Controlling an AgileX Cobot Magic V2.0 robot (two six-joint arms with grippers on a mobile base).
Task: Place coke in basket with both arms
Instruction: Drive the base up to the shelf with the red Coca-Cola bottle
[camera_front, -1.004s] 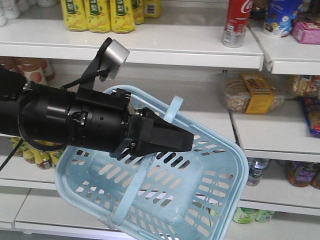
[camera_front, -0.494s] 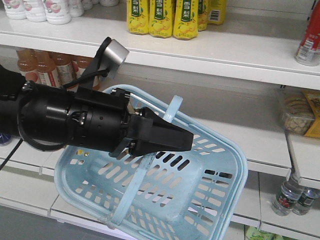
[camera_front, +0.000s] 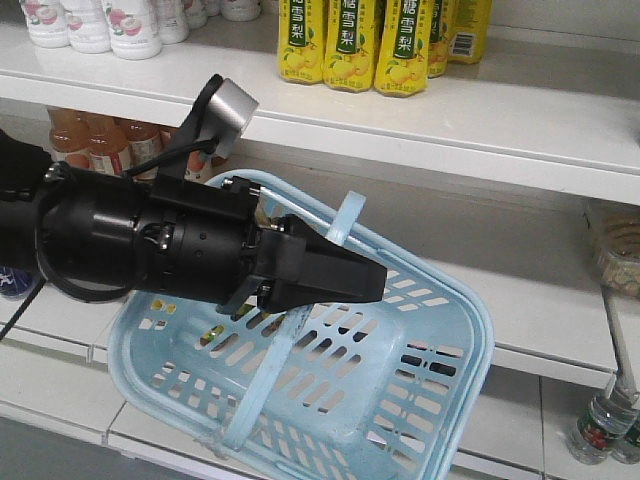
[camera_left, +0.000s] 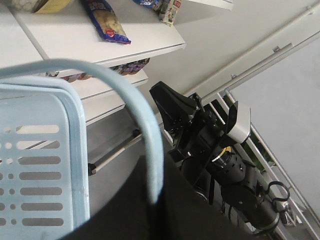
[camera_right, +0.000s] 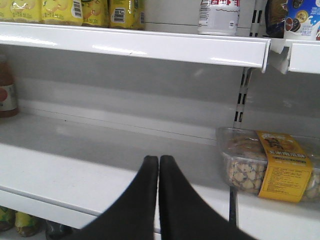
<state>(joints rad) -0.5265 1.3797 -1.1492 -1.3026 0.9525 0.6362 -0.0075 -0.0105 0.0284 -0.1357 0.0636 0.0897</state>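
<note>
Across the front view the shelving slides to the right. The yellow pear-drink bottles (camera_front: 350, 45) now sit at top centre of the long white shelf (camera_front: 480, 120), and the can that stood at the upper right a second ago is out of that picture. The black left arm and the light blue slotted plastic basket (camera_front: 345, 405) keep the same place in the picture, so the shift reads as the base or camera swinging, not the arm working.

The left gripper (camera_front: 378, 282) is closed, with the basket's flat swing handle (camera_front: 348, 215) running through it; it appears to pinch the handle, and the basket hangs tilted below it.

The right gripper (camera_right: 158, 159) has its two black fingers pressed together with nothing between them, pointing at a bare lower shelf.

The slim red metal coke can (camera_right: 218, 17) shows only in the right wrist view. Its lower part, with the white panel, stands on the upper shelf, above and to the left of a clear tub of nuts with a yellow label (camera_right: 267, 167) and well apart from the gripper.

The pick is therefore not yet begun. The right arm must rise to that upper shelf and open before anything can go into the basket.
</note>
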